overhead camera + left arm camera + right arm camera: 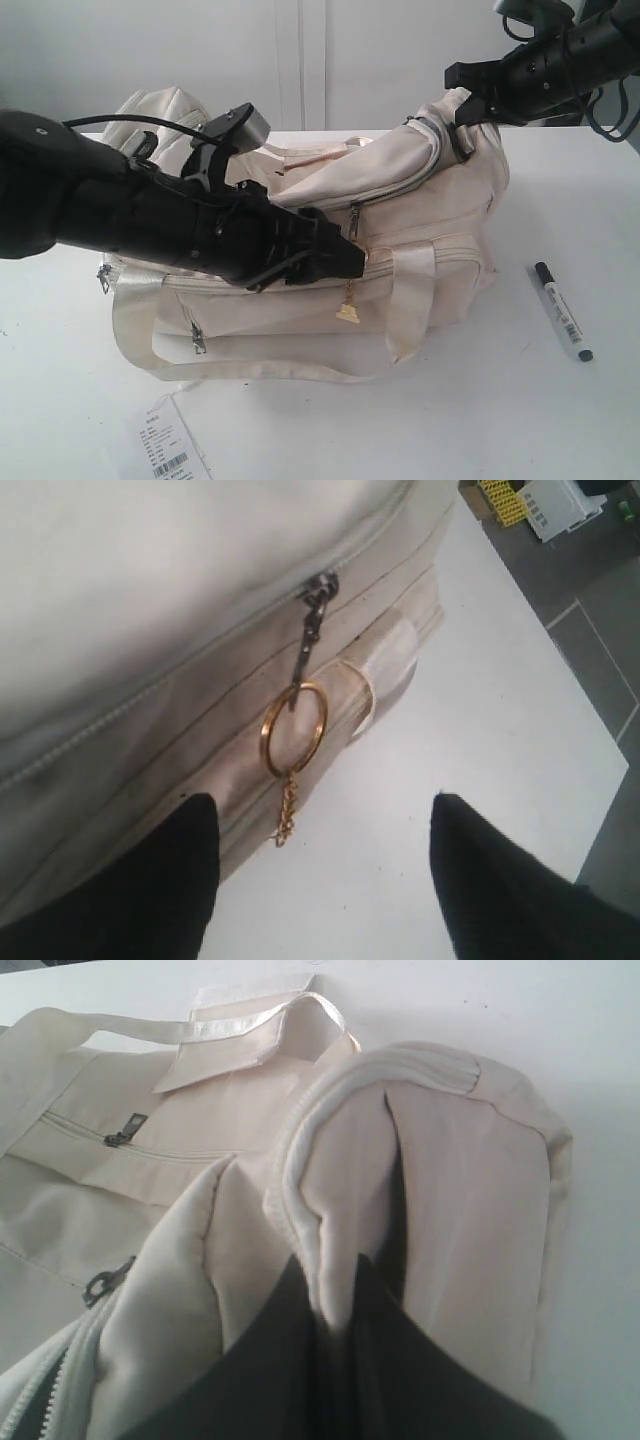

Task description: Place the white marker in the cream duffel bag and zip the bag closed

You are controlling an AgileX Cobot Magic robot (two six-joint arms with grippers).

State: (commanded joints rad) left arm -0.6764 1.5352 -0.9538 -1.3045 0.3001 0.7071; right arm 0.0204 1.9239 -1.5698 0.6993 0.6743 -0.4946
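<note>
table [420, 420], cream duffel bag [440, 215], white marker [562, 311], tag [165, 445]

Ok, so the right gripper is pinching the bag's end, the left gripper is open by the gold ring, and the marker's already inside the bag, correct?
Not quite. The white marker is not inside: the exterior view shows it lying on the table beside the cream duffel bag. The rest holds.

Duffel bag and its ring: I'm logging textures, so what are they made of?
The cream duffel bag looks like soft matte woven fabric: it creases and slumps. The ring looks like shiny gold-toned metal, perhaps plated: it glints.
</note>
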